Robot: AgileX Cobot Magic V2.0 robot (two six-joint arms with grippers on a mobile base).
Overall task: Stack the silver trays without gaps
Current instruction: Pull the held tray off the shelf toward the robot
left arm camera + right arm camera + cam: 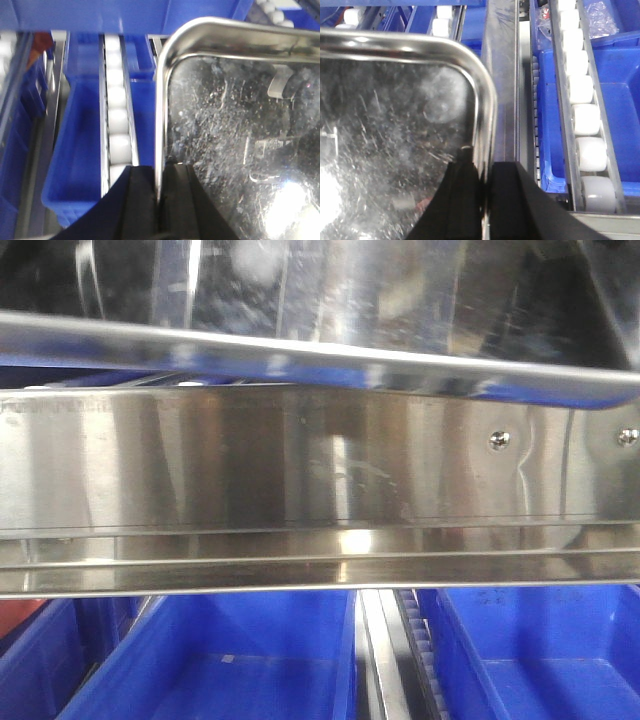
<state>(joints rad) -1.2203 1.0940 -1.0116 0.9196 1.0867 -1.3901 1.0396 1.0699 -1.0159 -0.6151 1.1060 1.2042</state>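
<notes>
Right, my left claw (159,200) is clamped on the left rolled rim of the silver tray (240,140), one finger inside and one outside. My right claw (485,200) pinches the opposite rim the same way, so the tray spans between my two wrists. Beyond each held edge lie blue bins (80,165) and lines of white rollers (119,120), lower down (open room on both flanks), and in the front view the tray's long rim crosses above the steel rail (300,470), dipping toward the right.
</notes>
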